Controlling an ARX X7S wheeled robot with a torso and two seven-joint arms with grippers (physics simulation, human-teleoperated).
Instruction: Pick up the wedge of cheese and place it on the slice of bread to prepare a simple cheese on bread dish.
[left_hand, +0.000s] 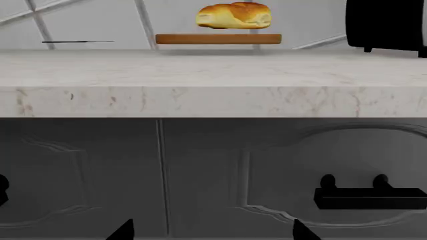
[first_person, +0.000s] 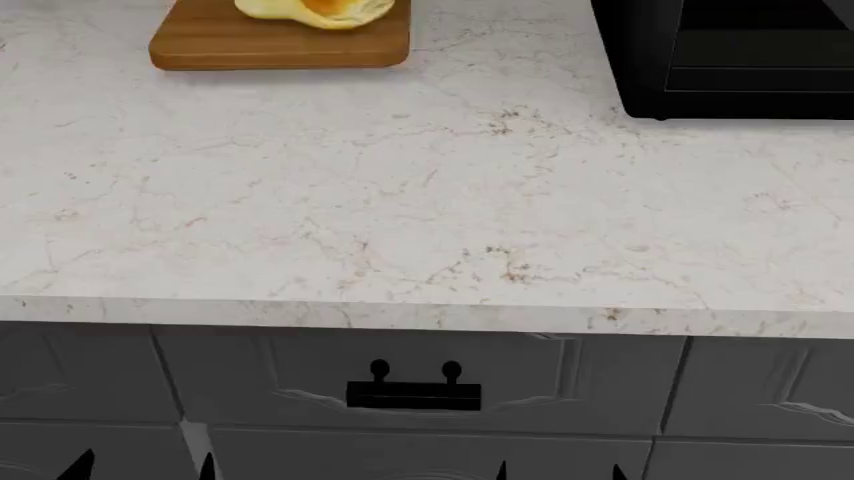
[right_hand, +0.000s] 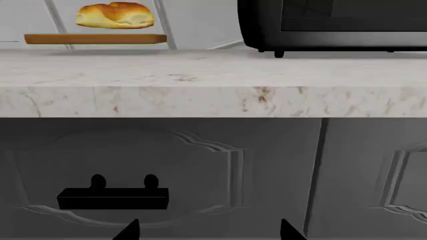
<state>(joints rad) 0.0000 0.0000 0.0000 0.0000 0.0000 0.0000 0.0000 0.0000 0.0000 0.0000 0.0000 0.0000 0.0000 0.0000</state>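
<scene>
Currently, scene: a pale marble-patterned countertop (first_person: 400, 200) above dark grey cabinet fronts (first_person: 747, 385), seen from the head camera and both wrist cameras.
Slice of bread (left_hand: 234, 15): golden-brown glossy bun with a paler base, resting on the wooden board (left_hand: 218, 39) at the far left of the counter in the head view; partly cut off by the upper edge of that view.
Wooden board: flat, rectangular, brown; lies flat on the countertop, well apart from the counter's front edge.
Wedge of cheese: not visible in any of the three views; location cannot be told.
Black appliance (first_person: 727, 55): dark box with a front panel, standing on the counter at the far right in the head view, apart from the board.
Drawer handle (first_person: 414, 392): black bar on two round posts, mounted on the drawer front just below the counter edge, near the centre of the head view.
Left gripper (left_hand: 210, 231): below counter level, facing the cabinet front; only two dark fingertips show, spread apart with nothing between them.
Right gripper (right_hand: 208, 230): likewise below the counter edge, facing the drawer front; two dark tips show, set wide apart and empty.
Contact: neither gripper touches the bread, the board or the counter.
</scene>
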